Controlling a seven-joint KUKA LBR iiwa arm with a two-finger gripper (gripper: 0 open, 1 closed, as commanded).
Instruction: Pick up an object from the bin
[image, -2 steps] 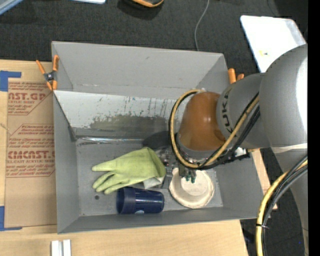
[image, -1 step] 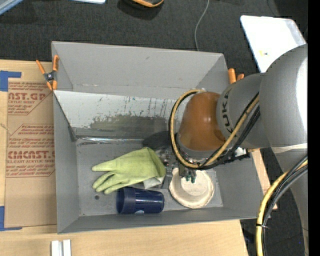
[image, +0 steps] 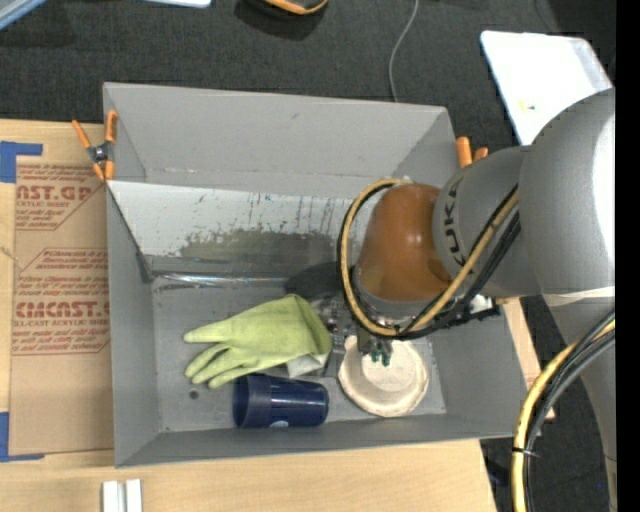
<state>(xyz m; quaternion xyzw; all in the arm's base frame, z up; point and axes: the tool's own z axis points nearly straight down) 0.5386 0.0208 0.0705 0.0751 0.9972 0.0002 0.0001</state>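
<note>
The arm (image: 560, 220) comes in over the bin's right wall and covers a good part of the floor on that side. Its orange cover (image: 400, 245) and the loop of yellow and black cables (image: 348, 250) round it hide whatever lies beneath them. Below the cover the gripper (image: 379, 353) pokes out as a small dark tip. It sits right over the far edge of a round cream disc (image: 385, 385) that lies flat on the floor of the bin (image: 270, 130), towards the front right corner. From here I cannot tell how far the gripper is open, and I cannot see that it has hold of anything. The tip is dark and tiny against the disc, and whether it touches the disc or hangs just above it is not clear either.

Left of the disc, in the middle of the floor, a green glove (image: 262, 338) lies flat with its fingers pointing to the left wall. Its cuff end stops just left of the cables and is in plain view. Just in front of the glove a dark blue cup (image: 280, 402) lies on its side near the front wall, close beside the disc but apart from it. A pale scrap (image: 304, 366) shows between glove and cup, too tucked under to name. Behind the glove a dark shape (image: 315, 280) runs under the arm. Its right end is covered, so I cannot make out what it is.
</note>
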